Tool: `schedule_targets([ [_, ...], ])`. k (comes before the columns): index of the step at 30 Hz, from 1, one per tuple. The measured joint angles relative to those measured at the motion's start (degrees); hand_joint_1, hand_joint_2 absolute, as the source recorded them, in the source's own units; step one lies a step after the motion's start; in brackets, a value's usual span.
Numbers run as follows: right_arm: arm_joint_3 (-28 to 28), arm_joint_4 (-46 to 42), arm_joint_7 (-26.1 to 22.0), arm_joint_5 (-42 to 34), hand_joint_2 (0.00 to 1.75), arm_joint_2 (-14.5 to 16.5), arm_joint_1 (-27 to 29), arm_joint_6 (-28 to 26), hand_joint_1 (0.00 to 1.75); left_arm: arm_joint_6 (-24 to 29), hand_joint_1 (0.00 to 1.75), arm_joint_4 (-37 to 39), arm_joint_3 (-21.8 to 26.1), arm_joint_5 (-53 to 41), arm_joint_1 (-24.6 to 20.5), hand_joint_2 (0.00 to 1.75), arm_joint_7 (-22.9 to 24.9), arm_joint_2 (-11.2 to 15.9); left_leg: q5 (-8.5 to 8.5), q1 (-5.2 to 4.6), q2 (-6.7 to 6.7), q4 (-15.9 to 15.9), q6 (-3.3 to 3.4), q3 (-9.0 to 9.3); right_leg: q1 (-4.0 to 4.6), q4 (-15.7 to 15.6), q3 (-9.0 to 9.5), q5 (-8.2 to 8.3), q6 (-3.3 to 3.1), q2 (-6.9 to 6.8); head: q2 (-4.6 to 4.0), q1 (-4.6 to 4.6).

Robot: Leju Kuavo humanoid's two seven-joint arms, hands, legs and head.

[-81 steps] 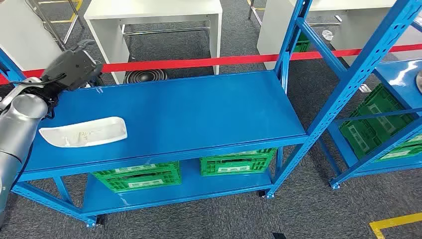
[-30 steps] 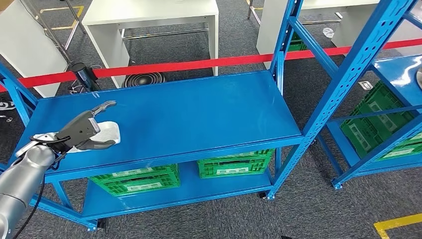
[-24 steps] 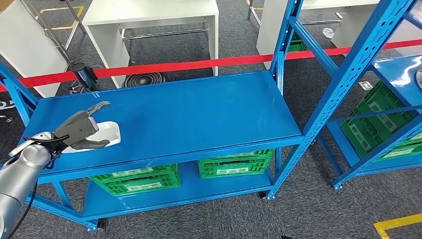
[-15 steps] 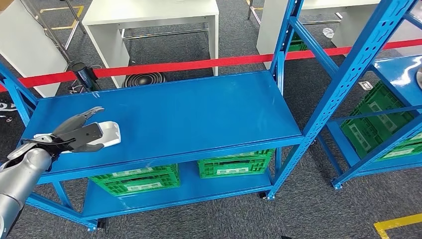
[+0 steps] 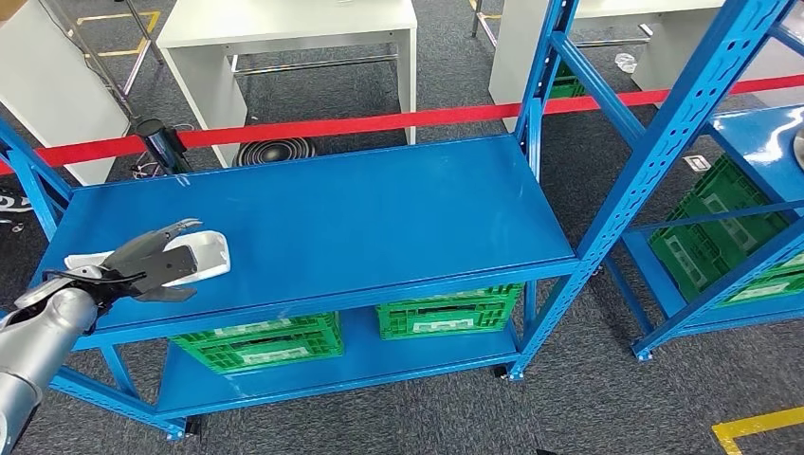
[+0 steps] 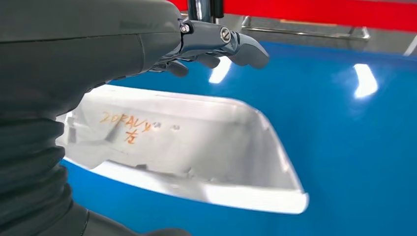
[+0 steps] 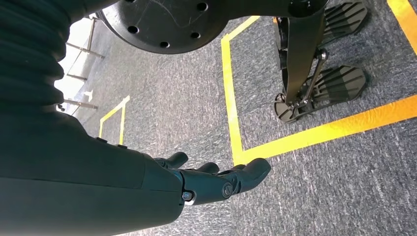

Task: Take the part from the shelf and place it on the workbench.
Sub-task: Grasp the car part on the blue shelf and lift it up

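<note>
Left hand (image 5: 152,258) open over a white moulded part (image 5: 194,256) at the near left of the blue shelf (image 5: 360,218).

The part lies on the shelf's top deck, near its front edge, with orange handwriting on its inner face in the left wrist view (image 6: 187,142). The left hand's fingers (image 6: 231,44) reach over the part's far side and its thumb sits at the near side; they do not grip it yet. The right hand (image 7: 206,182) hangs over grey carpet with yellow floor tape (image 7: 305,137), fingers loosely extended and holding nothing. Green crates (image 5: 450,308) sit on the lower deck, and a red barrier tape (image 5: 379,120) runs behind the shelf.
</note>
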Motion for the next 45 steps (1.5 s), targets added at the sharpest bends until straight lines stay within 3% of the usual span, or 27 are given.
schedule_targets([
  [7,-0.01,0.00,0.00,0.23,1.75,0.00,-0.03,0.06,0.00,4.96,0.03,0.94,-5.03,-8.84,0.04,1.75,7.04,-0.19,0.00,0.00,0.01,0.00,0.00,0.00,-0.01,0.00,0.00,0.00,0.00,0.00,0.00,0.00],
  [11,0.00,0.00,0.00,0.54,1.75,0.00,-0.04,0.04,0.00,6.53,1.71,1.67,-7.05,-11.14,0.47,1.75,8.90,-0.39,0.00,0.00,0.01,0.00,0.00,0.00,-0.01,0.00,0.00,0.00,0.00,0.01,0.00,0.00],
  [34,-0.02,0.00,0.33,1.09,1.75,0.00,-0.13,0.06,0.00,9.13,1.75,1.79,-8.25,-10.06,1.53,1.75,5.51,-0.93,-0.03,0.00,0.01,0.00,0.01,0.08,0.00,0.00,0.08,0.00,0.01,0.03,0.00,0.01],
  [41,-0.02,0.00,0.34,1.37,1.75,0.02,-0.29,0.06,0.00,15.31,1.75,0.44,-7.72,-10.38,3.40,1.75,3.72,-1.06,-0.03,0.00,0.02,0.00,0.01,0.07,0.00,0.00,0.07,-0.01,0.01,0.02,0.00,0.01],
  [45,-0.02,0.00,0.33,1.52,1.75,0.02,-0.37,0.05,0.00,22.69,1.75,-1.11,-6.79,-10.70,5.32,1.75,1.81,-1.24,-0.04,0.00,-0.01,0.00,0.02,0.05,-0.01,0.00,0.05,-0.02,0.03,0.01,0.00,0.01],
])
